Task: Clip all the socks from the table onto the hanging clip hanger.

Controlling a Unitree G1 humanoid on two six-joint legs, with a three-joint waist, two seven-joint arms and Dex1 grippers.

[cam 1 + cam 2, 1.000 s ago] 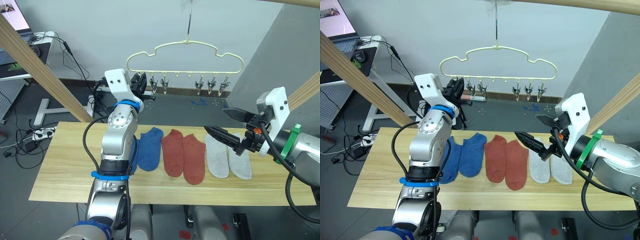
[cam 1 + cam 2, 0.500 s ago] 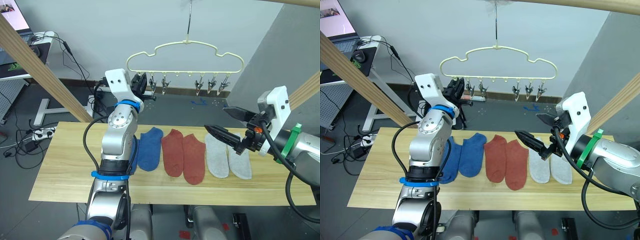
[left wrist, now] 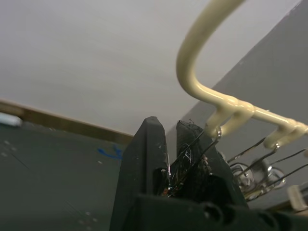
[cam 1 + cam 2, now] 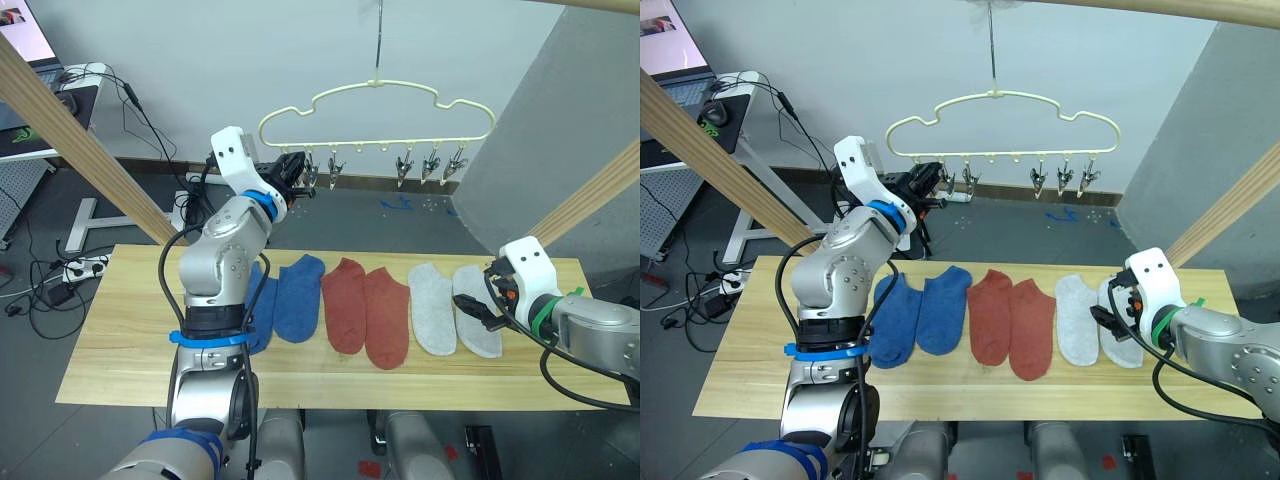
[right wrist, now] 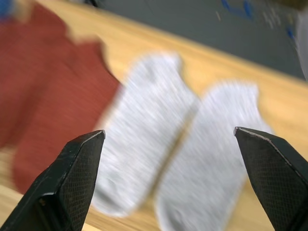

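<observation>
Left eye view: no lettering can be read anywhere. Six socks lie in a row along the middle of the desk [image 4: 120, 340]: the blue socks [image 4: 299, 296] left of centre, the rust-red socks [image 4: 366, 312] at centre, the light grey socks [image 4: 433, 308] to the right. The clip hanger [image 4: 377, 100] hangs in the upper centre, its clips empty. The left end effector [image 4: 297, 176] is raised to the leftmost clip [image 4: 310, 178]. A slanted wooden beam [image 4: 80, 140] crosses the upper left; cables [image 4: 60, 275] lie on the floor at left.

Right eye view: the right end effector [image 4: 1106, 318] sits low at the right, over the outer grey sock.

Left wrist view: the left end effector's fingers [image 3: 147, 159] are clenched on the wire clip, under the hanger's cream bar.

Right wrist view: the right end effector's fingers [image 5: 72, 178] are spread wide, released, above the two grey socks.
</observation>
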